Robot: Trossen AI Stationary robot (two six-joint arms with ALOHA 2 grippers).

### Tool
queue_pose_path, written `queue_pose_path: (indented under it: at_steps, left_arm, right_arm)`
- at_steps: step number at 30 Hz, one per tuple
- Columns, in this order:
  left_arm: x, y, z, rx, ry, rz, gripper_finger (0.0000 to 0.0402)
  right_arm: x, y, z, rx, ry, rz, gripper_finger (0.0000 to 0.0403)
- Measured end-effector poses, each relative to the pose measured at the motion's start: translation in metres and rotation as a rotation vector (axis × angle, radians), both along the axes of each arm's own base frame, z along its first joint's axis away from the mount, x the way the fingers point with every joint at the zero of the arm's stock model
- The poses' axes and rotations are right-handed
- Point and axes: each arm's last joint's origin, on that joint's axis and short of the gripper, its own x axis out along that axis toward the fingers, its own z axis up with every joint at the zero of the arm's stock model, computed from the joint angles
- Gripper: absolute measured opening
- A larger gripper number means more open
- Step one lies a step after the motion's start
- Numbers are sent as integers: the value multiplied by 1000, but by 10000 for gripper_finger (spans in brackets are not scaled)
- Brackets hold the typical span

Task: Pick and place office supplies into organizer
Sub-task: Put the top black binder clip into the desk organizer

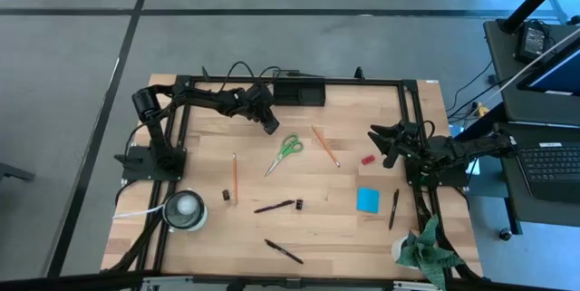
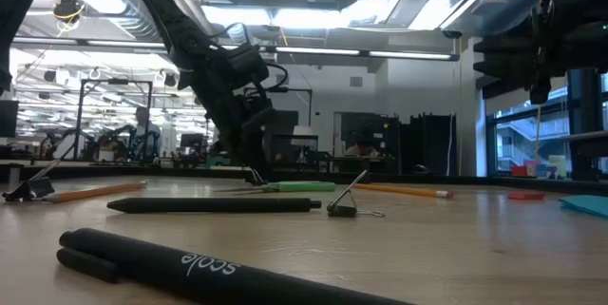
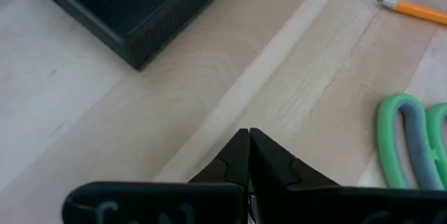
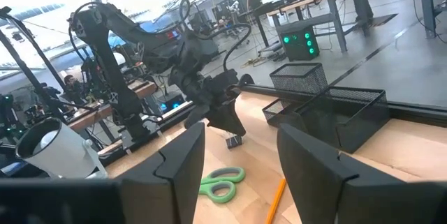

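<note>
So the biggest thing in play is the organizer (image 1: 299,92), a black mesh desk tray sitting at the far edge of the wooden table (image 1: 344,227), right up against the frame. The mesh walls and a taller pen-cup section show well in the right wrist view.

Next down, the green-handled scissors (image 1: 288,150) lie flat mid-table, blades pointing toward the near-left, handles just beside the left gripper (image 1: 270,126). That claw is pinched fully together with nothing between its tips, hovering over bare wood between the tray and the scissors.

The blue square note pad (image 1: 368,199) sits flat on the right side. Two thin wooden pencils: one (image 1: 235,177) lying left of centre, another (image 1: 325,145) angled right of the scissors. Three black pens: one (image 1: 274,207) mid-table, one (image 1: 284,251) near the front edge, one (image 1: 393,208) by the pad.

Smallest stuff: a red piece (image 1: 368,159) and tiny black clips (image 1: 227,196).

The right gripper (image 1: 379,139) waits at the right side, fingers partly open and holding nothing.
</note>
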Motion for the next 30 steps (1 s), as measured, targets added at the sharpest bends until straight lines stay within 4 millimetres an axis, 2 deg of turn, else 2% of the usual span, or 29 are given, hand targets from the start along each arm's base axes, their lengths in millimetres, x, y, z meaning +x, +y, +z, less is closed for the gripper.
queue_pose_path:
  at_steps: [9,14,18,22,30]
  left_arm:
    - [-2,-1,20,37,-63,-39,1]
    - [-2,-2,22,35,-62,-41,2]
    - [-10,-7,21,1,13,-76,9]
    - [-15,-10,21,-10,71,-101,39]
    - [-15,-7,24,-2,47,-62,122]
  right_arm:
    - [0,0,0,0,0,0,182]
    - [0,0,0,0,0,0,182]
    - [0,0,0,0,0,0,182]
    - [0,0,0,0,0,0,182]
    - [0,0,0,-2,0,0,182]
